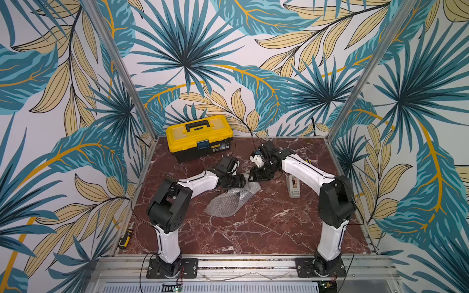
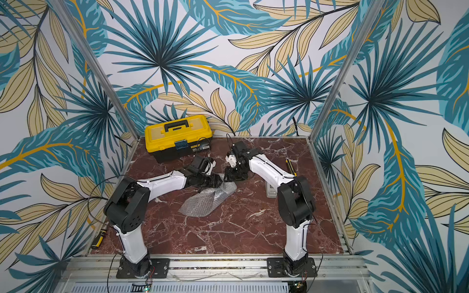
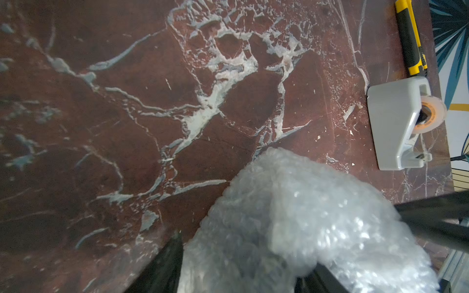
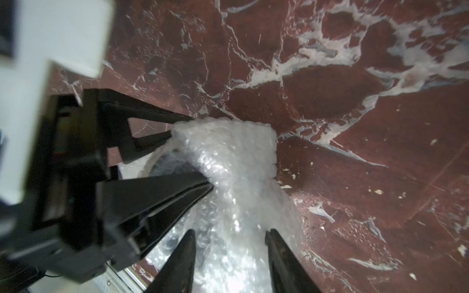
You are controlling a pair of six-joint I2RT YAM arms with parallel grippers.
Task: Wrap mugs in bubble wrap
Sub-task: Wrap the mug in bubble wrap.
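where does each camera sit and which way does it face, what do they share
Both top views: high behind the arm bases, facing down toward the back wall and yellow plastic toolbox; left arm and right arm show whole.
Left wrist: on the left arm, facing down along its dark fingers at the clear crinkly bubble wrap and grey tape dispenser.
Right wrist: on the right arm, facing down through the open right gripper at the wrap; the left gripper shows too.
Shared: wrap and red marble table in every view.

Left arm (image 1: 166,243) and right arm (image 1: 330,241): white shell links, bulky black joint housings, thin black cables (image 1: 132,200) looped alongside. Each stands on a black base plate (image 1: 189,266) with silver screws.
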